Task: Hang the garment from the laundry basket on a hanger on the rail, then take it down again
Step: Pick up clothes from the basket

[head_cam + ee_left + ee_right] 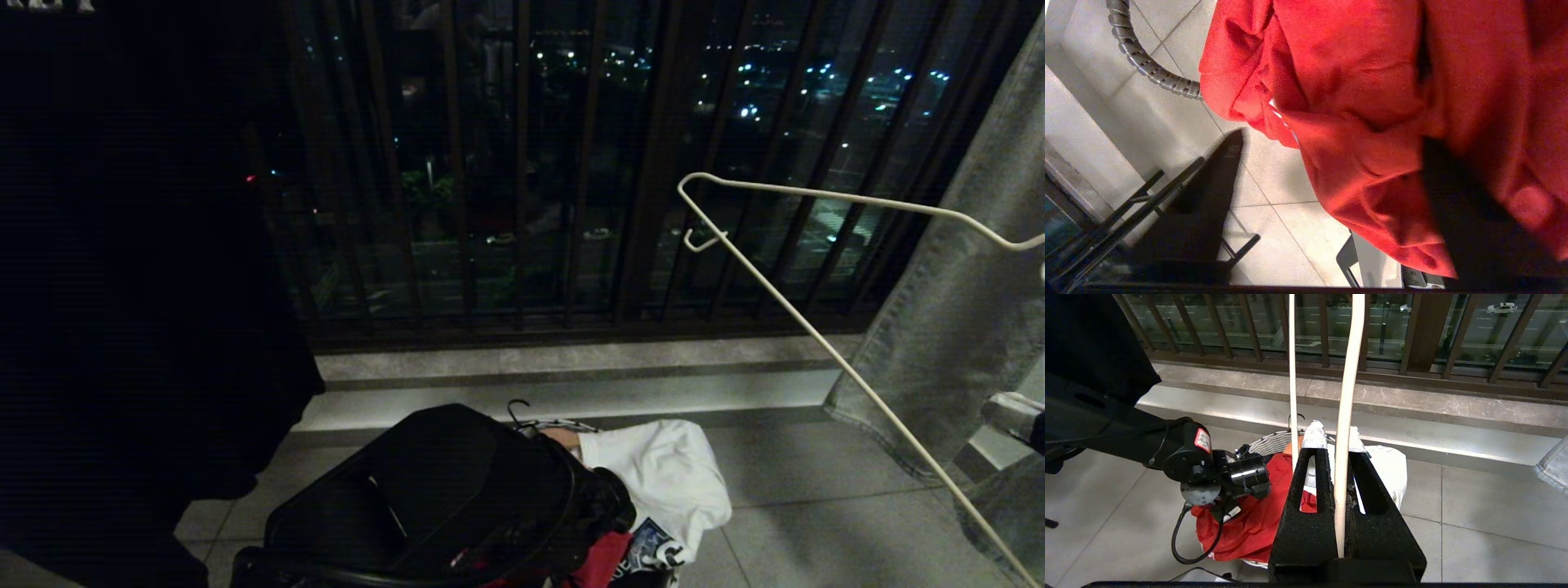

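The red T-shirt [1257, 522] lies bunched in the laundry basket [1271, 440], the left pincer [1245, 475] just above it; I cannot tell its state. It looks soft and light; gather a thick fold. The right pincer [1331, 437] clamps the stiff white wire hanger [816, 327].

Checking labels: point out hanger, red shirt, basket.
hanger [816, 194]: head view, upper wire arm.
red shirt [1363, 81]: left wrist view, bunched cloth.
basket [1267, 440]: right wrist view, white woven rim.

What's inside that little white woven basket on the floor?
The laundry basket holds the red garment, with a white T-shirt draped over its far side. The left gripper is down in the red cloth. The basket's bottom is covered.
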Robot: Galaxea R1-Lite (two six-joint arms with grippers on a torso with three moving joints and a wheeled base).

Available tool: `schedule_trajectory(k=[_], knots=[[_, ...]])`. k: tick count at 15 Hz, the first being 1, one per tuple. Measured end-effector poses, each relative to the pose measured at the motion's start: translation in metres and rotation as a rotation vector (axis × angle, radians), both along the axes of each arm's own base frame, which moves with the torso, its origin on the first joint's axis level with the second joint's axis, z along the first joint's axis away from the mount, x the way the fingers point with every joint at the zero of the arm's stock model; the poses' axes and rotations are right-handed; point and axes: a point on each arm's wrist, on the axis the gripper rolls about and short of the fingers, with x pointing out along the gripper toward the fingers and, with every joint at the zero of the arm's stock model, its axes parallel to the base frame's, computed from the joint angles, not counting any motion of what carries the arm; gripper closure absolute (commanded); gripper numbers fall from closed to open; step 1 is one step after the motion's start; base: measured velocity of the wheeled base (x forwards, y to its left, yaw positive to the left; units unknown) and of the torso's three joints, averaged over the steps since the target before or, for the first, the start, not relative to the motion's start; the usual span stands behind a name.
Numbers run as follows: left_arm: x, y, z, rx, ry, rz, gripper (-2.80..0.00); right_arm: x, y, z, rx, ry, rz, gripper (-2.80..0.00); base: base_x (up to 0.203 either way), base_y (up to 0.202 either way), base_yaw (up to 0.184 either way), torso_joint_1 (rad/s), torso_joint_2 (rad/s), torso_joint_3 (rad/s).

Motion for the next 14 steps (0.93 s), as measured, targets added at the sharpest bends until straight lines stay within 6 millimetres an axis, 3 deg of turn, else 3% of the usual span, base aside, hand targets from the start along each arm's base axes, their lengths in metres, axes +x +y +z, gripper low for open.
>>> schedule_trajectory(k=[9, 14], knots=[[0.002, 0.004, 0.009, -0.019, -0.003, 0.02, 0.0, 0.0, 0.0, 0.0, 0.0, 0.001, 0.0, 0.0, 0.0, 0.0, 0.0, 0.0, 0.0, 0.0], [0.014, 0.022, 0.056, -0.069, -0.046, 0.083, 0.0, 0.0, 0.0, -0.001, 0.0, 0.002, 0.0, 0.0, 0.0, 0.0, 0.0, 0.0, 0.0, 0.0]])
